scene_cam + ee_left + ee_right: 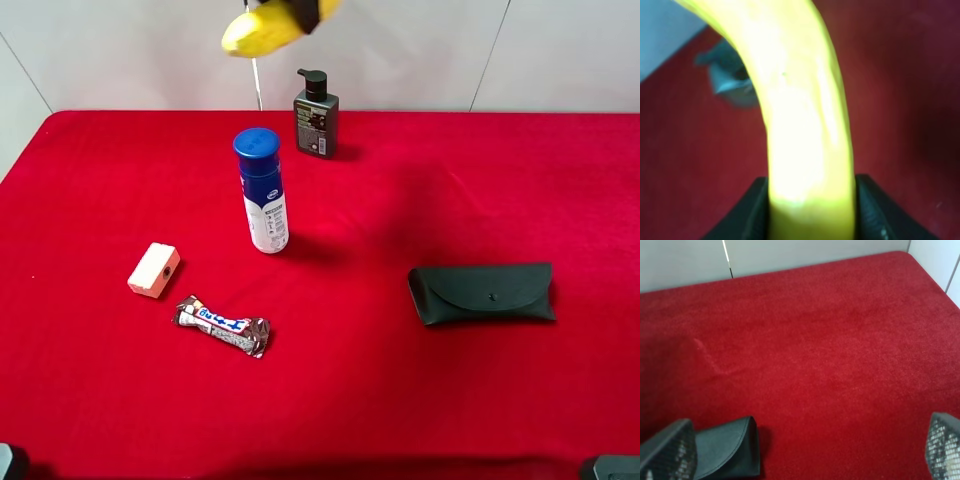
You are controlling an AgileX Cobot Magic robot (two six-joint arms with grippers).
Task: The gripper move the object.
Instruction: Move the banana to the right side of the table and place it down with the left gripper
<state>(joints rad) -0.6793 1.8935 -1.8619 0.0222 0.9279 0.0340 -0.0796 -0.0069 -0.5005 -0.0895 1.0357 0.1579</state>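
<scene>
Left gripper: I am running it clenched on the banana. In the left wrist view the black jaws are pressing against both sides of the fruit.
Banana position: it is hanging in the air over the far edge of the red cloth, left of the middle. It is not touching anything on the surface.
Right gripper: I am running it released, with the jaws spread wide and nothing between them. It is hovering beside the black case, toward the near right corner.
Progress, done: I am judging the grasp and lift as complete, since the fruit is clear of the cloth.
Progress, left: I am counting the carry, the set-down and the release as outstanding. The task is not naming a destination.
Obstacles: the dark pump bottle is standing near the far edge, close under the banana. The blue-capped bottle is standing upright nearer the middle. The cream block and the candy bar are lying toward the near left corner.
Free cloth: I am seeing bare cloth along the left edge and the far right corner.
</scene>
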